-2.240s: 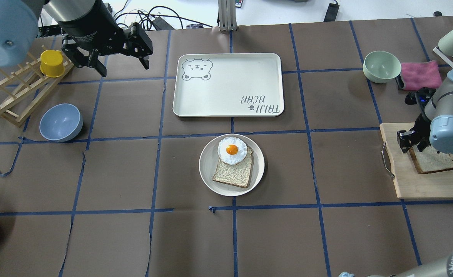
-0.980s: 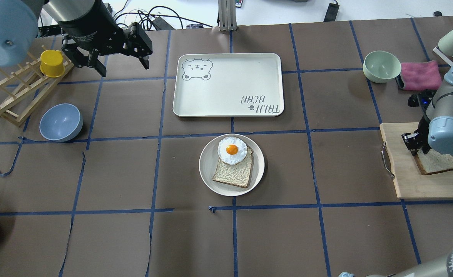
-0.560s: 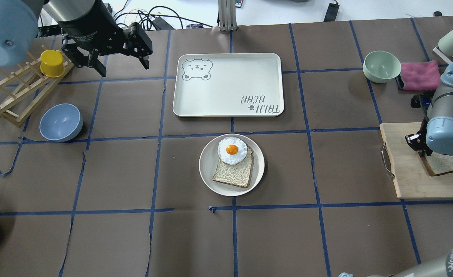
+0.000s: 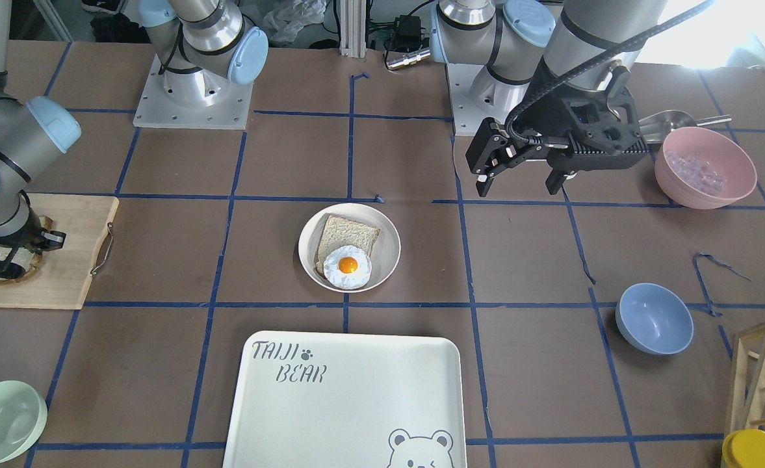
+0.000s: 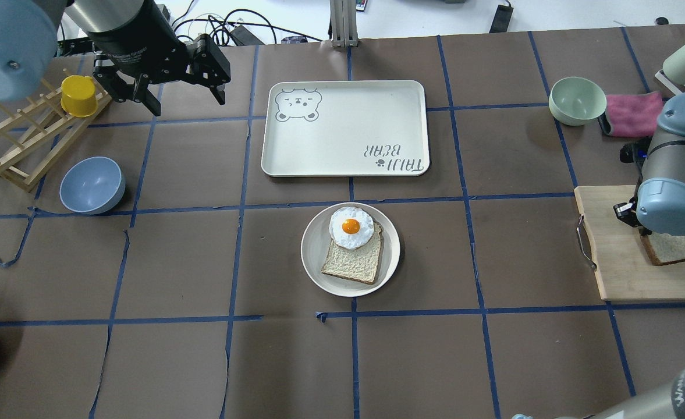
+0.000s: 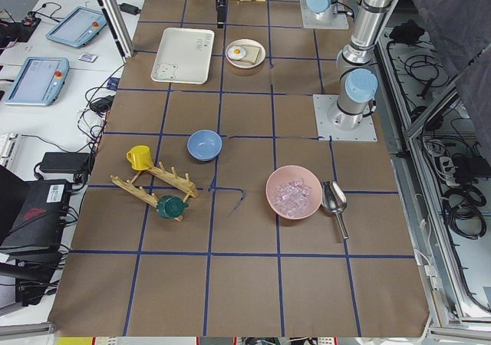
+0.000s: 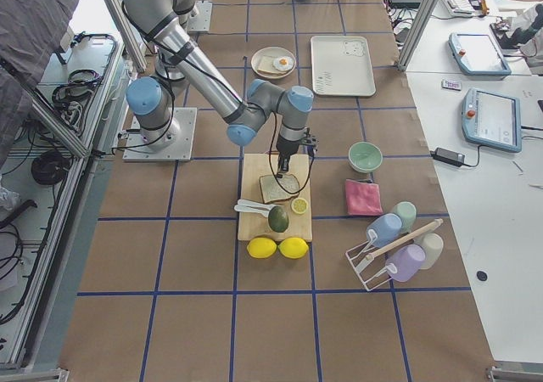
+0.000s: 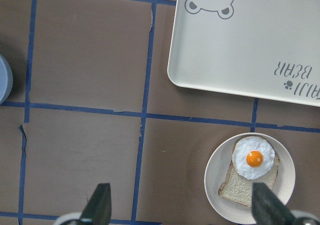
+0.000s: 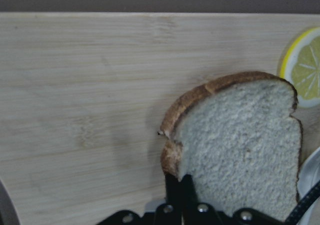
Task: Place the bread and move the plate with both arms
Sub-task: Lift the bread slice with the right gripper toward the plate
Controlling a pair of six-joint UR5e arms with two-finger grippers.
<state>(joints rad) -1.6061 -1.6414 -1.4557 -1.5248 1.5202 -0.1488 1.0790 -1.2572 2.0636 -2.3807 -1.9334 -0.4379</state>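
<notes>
Two silver-grey tubular arms, left arm [image 4: 590, 26] and right arm [image 4: 5, 140], with round light-blue joint caps [image 4: 252, 47], square grey screw-dotted base plates [image 4: 161, 110], boxy black left pincer [image 4: 518, 190], thin-fingered black right pincer [image 9: 179, 195] and black cable [image 4: 616, 47] along the left wrist.

The brown paper-covered desk [image 5: 202, 262], gridded with blue tape, carried a round cream-white plate [image 5: 312, 256] near its middle, with a rectangular white bear-printed tray [image 5: 342, 128] just beyond it. A blue bowl [image 5: 92, 185] and slatted wooden rack [image 5: 10, 151] sat toward the left end; a pale green bowl [image 5: 577, 100], pink cloth [image 5: 635, 113] and wooden cutting board [image 5: 616, 262] sat toward the right.
</notes>
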